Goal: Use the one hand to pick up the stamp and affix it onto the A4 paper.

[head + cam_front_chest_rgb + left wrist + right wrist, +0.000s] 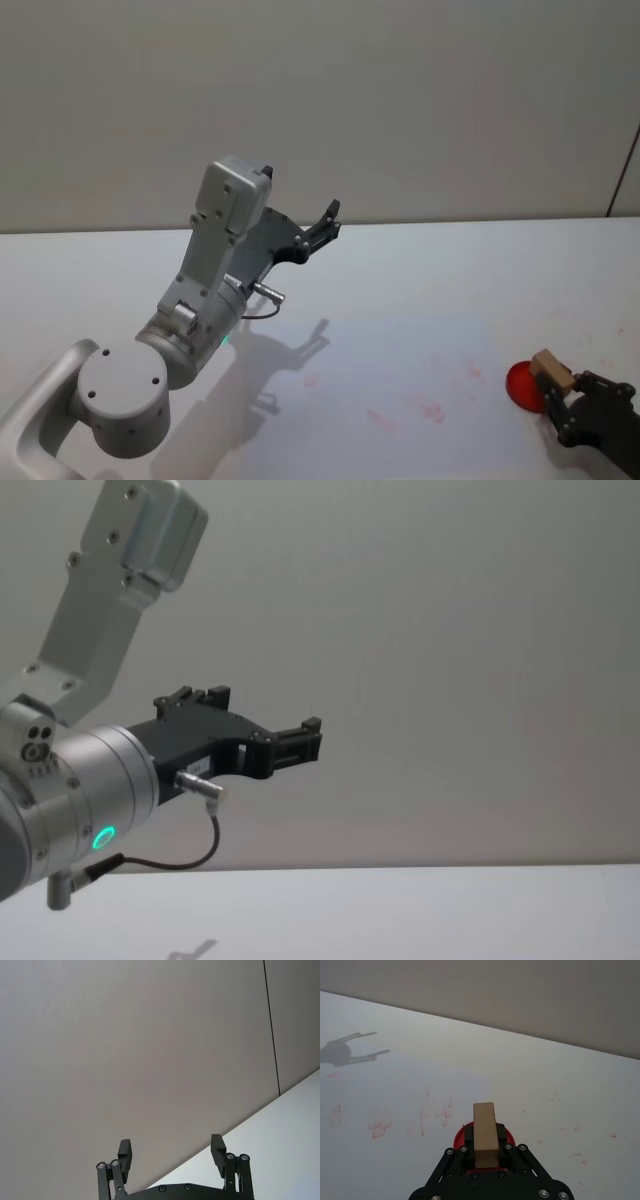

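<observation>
The right gripper (562,398) has its fingers clamped on the stamp (552,371), block lying long-axis level over the red ink pad (522,385), with the A4 paper (400,370) lying just left of that pad, while the left gripper (322,226) hangs open, well beyond it.

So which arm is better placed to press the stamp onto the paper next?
Right. The right gripper is shut on the stamp, low over the red ink pad beside the paper. The left gripper is raised, open and empty.
</observation>
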